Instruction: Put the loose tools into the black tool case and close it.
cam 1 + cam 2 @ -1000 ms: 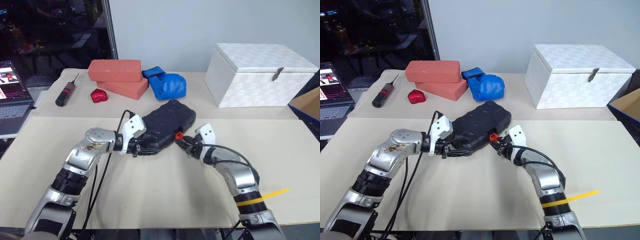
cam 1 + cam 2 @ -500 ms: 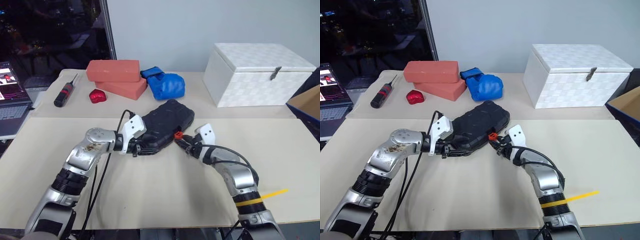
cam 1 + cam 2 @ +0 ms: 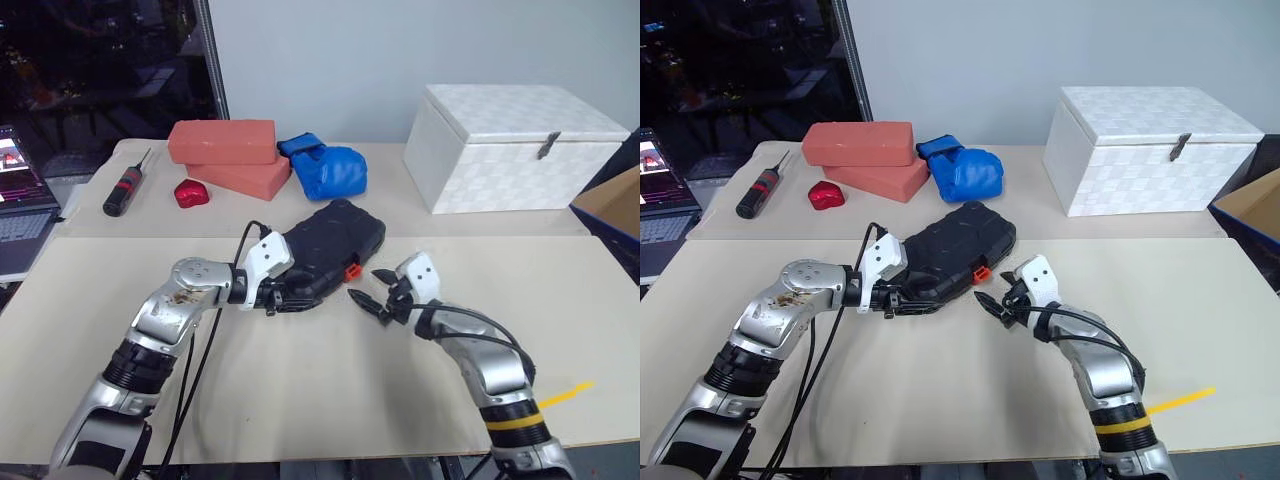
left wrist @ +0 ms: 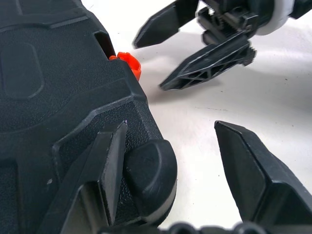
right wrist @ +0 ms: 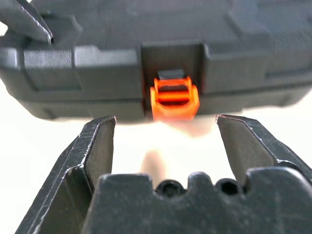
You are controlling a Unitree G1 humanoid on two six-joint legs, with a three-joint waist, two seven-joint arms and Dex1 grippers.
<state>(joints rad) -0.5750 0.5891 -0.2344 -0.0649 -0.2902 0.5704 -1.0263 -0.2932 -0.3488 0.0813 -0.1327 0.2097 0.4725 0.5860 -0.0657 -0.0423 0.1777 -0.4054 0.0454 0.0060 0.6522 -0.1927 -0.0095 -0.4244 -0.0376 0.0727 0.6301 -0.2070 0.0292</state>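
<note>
The black tool case [image 3: 325, 250] lies shut on the table [image 3: 330, 400], its two halves meeting all along the edge seen in the right wrist view, and apart from a red-and-black screwdriver at the back left, no screwdrivers, utility knives or tape roll lie loose anywhere on the table, so the packing looks finished. What remains, as far as can be judged, is the orange latch [image 5: 174, 97]: it sits in its notch at the case's front edge, but whether it is snapped home cannot be told.

The right gripper [image 3: 372, 291] has its fingers spread wide and empty, with the latch just ahead of the gap between them and clear of both tips. The left gripper [image 4: 170, 146] also has its fingers apart: one finger [image 4: 109, 161] rests against the case's rounded corner, the other stands free over bare table, so it steadies the case without clamping it.
</note>
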